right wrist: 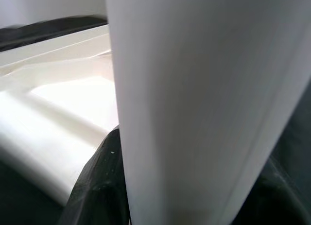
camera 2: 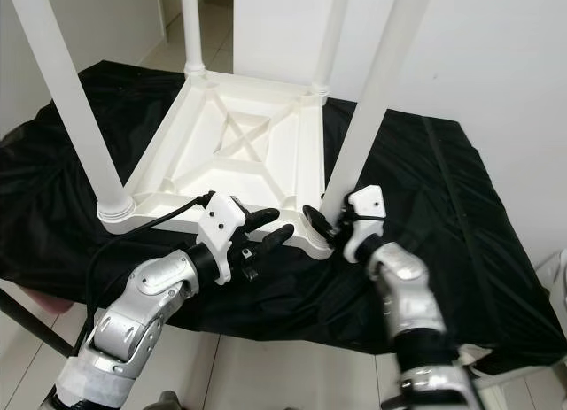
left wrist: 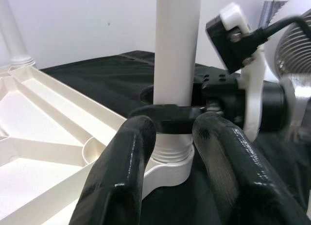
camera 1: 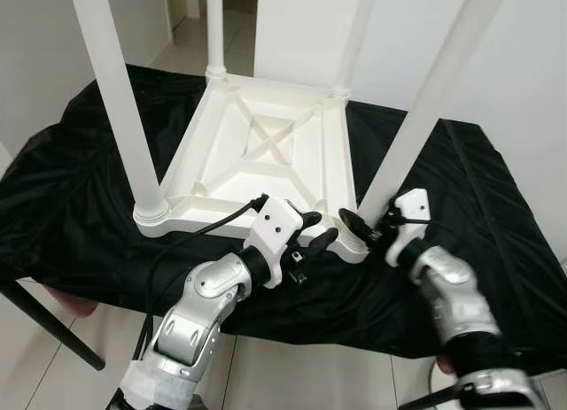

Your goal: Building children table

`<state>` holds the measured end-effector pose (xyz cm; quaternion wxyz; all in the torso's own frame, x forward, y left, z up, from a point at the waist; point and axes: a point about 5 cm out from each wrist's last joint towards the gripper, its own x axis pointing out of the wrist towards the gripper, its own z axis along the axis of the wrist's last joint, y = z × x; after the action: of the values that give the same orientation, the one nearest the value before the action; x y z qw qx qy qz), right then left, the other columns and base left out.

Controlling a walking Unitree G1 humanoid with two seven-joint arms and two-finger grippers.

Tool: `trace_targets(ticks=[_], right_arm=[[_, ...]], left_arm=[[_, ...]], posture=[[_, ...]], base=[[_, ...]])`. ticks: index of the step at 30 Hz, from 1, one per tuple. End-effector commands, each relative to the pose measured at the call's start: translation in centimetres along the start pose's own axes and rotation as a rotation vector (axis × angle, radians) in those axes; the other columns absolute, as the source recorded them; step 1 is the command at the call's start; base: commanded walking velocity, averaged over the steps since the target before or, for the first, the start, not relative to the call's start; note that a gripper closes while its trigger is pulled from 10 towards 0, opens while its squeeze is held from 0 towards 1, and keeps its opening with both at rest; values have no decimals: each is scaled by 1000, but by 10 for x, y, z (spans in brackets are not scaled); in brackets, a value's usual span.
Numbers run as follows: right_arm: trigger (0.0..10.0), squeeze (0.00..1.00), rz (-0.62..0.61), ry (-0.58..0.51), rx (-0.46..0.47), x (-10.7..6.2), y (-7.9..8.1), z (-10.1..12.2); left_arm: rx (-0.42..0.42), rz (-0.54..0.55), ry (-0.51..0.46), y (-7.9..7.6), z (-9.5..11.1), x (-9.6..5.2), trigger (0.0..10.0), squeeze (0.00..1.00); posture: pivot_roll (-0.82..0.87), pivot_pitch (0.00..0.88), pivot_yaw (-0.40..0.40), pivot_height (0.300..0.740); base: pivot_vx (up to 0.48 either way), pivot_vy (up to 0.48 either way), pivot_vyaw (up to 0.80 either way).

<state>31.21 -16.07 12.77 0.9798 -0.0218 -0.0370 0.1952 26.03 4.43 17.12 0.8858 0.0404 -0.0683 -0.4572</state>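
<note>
A white children's table [camera 1: 266, 144] lies upside down on a black cloth, its four legs pointing up. My right gripper [camera 1: 365, 222] is shut around the base of the near-right leg [camera 1: 425, 109], just above its socket at the table's corner. In the right wrist view the leg [right wrist: 204, 108] runs between the black fingers [right wrist: 97, 186]. My left gripper [camera 1: 317, 237] is open at the table's front edge, a little left of that corner, holding nothing. The left wrist view looks past its fingertips [left wrist: 141, 132] at the leg's base [left wrist: 175, 64] and the right gripper's finger around it.
The black cloth [camera 1: 71, 206] covers a low work surface whose front edge runs just under my arms. A dark metal frame leg [camera 1: 44, 326] slants down at the lower left. White walls stand behind and to the right, with tiled floor below.
</note>
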Motion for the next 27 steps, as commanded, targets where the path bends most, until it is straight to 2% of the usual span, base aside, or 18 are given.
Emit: trace_targets(ticks=[1, 5, 7, 9, 13, 16, 17, 20, 21, 25, 27], right_arm=[[10000, 0, -105, 79, 7, -4, 3, -12], [10000, 0, -345, 94, 39, -9, 4, -17], [10000, 0, -505, 123, 40, -14, 3, -22], [10000, 0, -598, 170, 46, -18, 5, -28], [10000, 0, -558, 159, 84, -13, 16, -27], [10000, 0, -553, 150, 99, -13, 16, -25], [10000, 694, -514, 122, 114, -12, 15, -22], [10000, 694, -486, 101, 124, -11, 15, -19], [10000, 1000, -424, 46, 110, -10, 10, -11], [10000, 1000, -401, 32, 102, -11, 8, -9], [10000, 1000, -259, -3, 79, -12, 3, -2]], left_arm=[[0, 86, 4, 4, 0, 0, 10000, 0], [-5, 91, 4, 5, -1, -1, 10000, 0], [-5, 92, 6, 5, -1, -1, 10000, 0], [-5, 93, 6, 6, -1, -2, 10000, 0], [-5, 102, 6, 8, 0, -2, 10000, 0], [-6, 105, 4, 9, 0, -2, 10000, 0], [-7, 108, 2, 9, 0, -2, 10000, 0], [-8, 111, 1, 10, 0, -2, 10000, 0], [-6, 115, 1, 10, 0, -2, 10000, 0], [-6, 117, 1, 10, 0, -2, 10000, 0], [-6, 126, 0, 11, -1, -2, 10000, 0]], posture=[[129, 4, -75, 740], [125, 1, -72, 740], [127, 0, -73, 740], [128, 0, -71, 740], [127, 0, -70, 740], [131, 0, -76, 740], [133, 0, -81, 740], [133, 0, -81, 740], [134, 0, -88, 740], [134, 0, -88, 740], [140, 0, -93, 740]], base=[[0, 0, 0], [0, 0, 0], [0, 0, 0], [0, 0, 0], [0, 0, 0], [0, 0, 0], [0, 0, 0], [0, 0, 0], [0, 0, 0], [0, 0, 0], [0, 0, 0]])
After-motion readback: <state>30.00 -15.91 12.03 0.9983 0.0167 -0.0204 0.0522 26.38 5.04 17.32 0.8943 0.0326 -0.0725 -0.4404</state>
